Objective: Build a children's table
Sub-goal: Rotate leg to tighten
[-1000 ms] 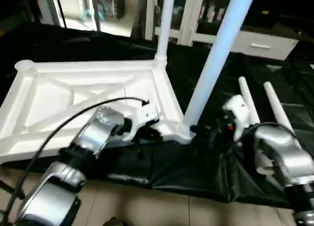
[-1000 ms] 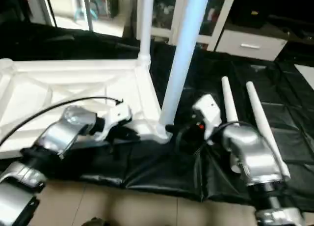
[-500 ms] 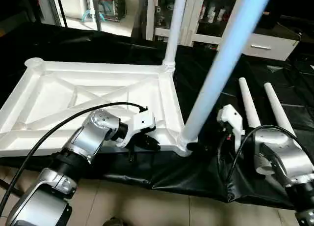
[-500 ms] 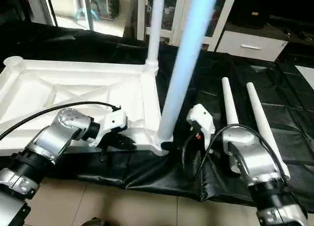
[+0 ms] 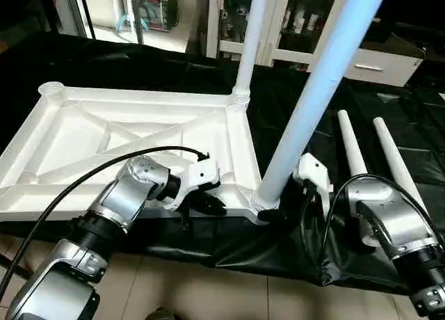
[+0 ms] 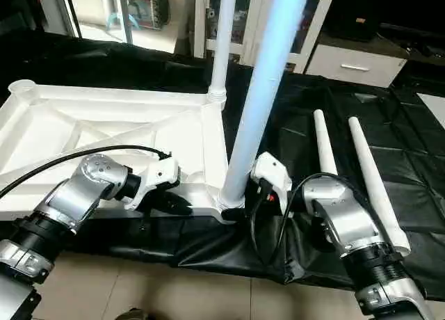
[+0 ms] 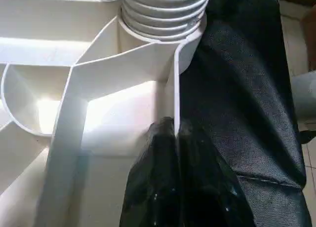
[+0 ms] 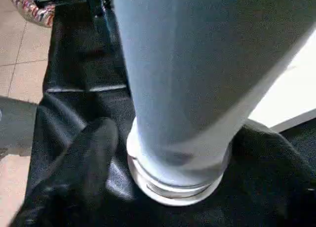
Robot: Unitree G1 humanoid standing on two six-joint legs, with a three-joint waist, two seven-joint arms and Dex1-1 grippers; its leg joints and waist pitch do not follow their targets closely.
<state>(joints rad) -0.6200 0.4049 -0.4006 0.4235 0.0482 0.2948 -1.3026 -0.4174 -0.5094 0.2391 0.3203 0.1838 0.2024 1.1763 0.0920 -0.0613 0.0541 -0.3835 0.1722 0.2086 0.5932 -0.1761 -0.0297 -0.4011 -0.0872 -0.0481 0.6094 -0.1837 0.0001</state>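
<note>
The white table top [image 5: 83,136] lies upside down on a black cloth, its X-ribs facing up. One leg [image 5: 249,42] stands upright in the far right corner socket. A second leg [image 5: 313,90] stands in the near right socket. Two loose legs [image 5: 350,142] [image 5: 393,156] lie side by side on the cloth to the right. My left gripper [image 5: 212,207] is shut on the top's thin near rim [image 7: 175,89], close to the near leg's threaded base. My right gripper [image 5: 274,213] is open, its fingers [image 8: 96,148] flanking that leg's base [image 8: 173,187].
The black cloth [image 5: 389,90] drapes over the front edge onto a tiled floor [image 5: 208,292]. A black cable [image 5: 83,184] loops over my left forearm. White cabinets [image 5: 375,62] stand behind the work area.
My right gripper has moved left, up to the base of the near leg, and its fingers now flank it. The left gripper stays on the rim. The table top has shifted a little to the right.
</note>
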